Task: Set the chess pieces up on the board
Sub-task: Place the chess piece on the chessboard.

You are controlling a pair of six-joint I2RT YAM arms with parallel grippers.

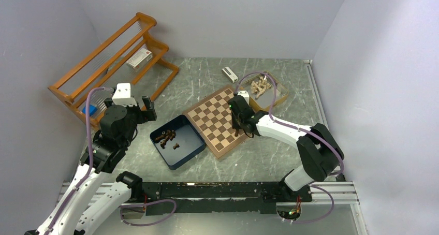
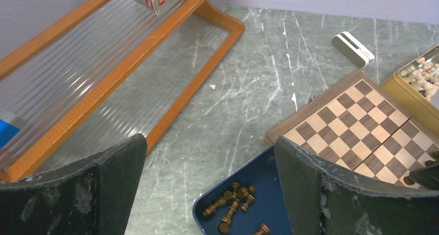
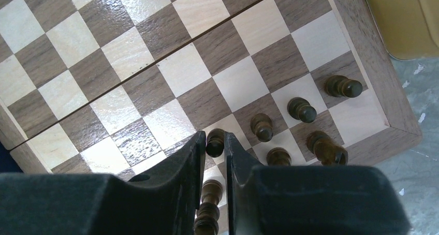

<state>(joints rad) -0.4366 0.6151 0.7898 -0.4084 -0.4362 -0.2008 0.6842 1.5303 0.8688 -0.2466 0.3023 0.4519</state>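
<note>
Surface: grey-green marbled table (image 1: pixel 261 162), with pale walls behind and at both sides. The board (image 1: pixel 209 117) is set askew at mid-table. A blue box (image 1: pixel 187 136) is just beside it, towards the left arm, presumably so that either arm can reach both.

Loose dark chess pieces (image 1: pixel 166 137) are seen lying in the box. A few are stood upright in two rows at the board corner nearest the right arm (image 3: pixel 302 109).

The right gripper (image 3: pixel 215 142) is lowered over that corner. Its jaws are drawn narrow and pinch a dark pawn (image 3: pixel 215 144) by the head. The pawn is held upright next in line with the placed ones, judged a placement in hand.

The left gripper (image 2: pixel 209 144) is spread wide and holds nothing. It hangs above the table beside the box, apparently parked clear of the right arm's work.
</note>
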